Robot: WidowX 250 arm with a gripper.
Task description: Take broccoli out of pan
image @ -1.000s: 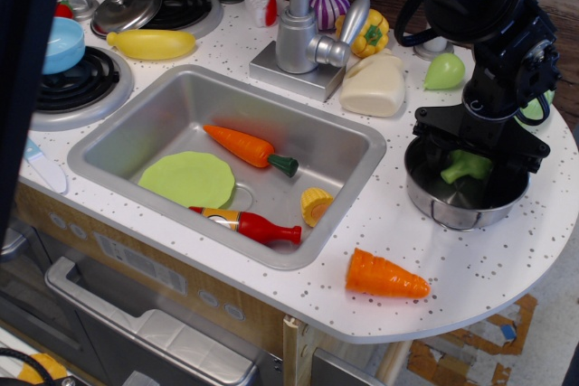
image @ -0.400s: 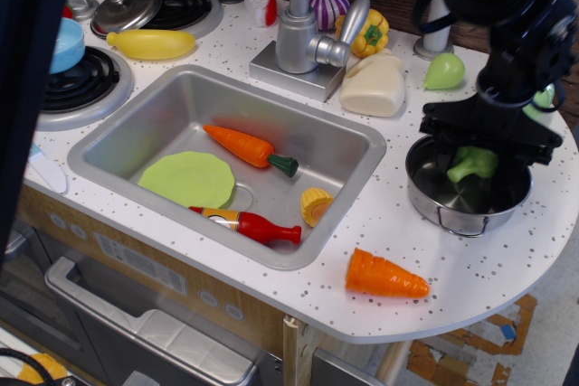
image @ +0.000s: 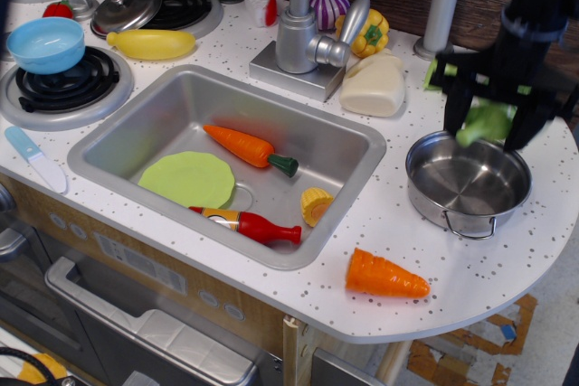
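Observation:
The broccoli (image: 486, 123), a small light-green floret, hangs between the black fingers of my gripper (image: 487, 126), which is shut on it. It is lifted clear of the pan (image: 468, 186), above the pan's far rim. The pan is a shiny steel pot with wire loop handles standing on the counter at the right, and its inside is empty. The gripper and arm are blurred with motion.
A green pear (image: 438, 72) and a cream block (image: 373, 86) lie behind the pan. An orange carrot piece (image: 384, 276) lies in front of it. The sink (image: 163, 101) holds a carrot, a green plate, a ketchup bottle and a corn piece. A faucet (image: 300, 24) stands behind.
The gripper, which was down in the pan around the broccoli, has risen and moved back with the broccoli in it. The pan now stands empty.

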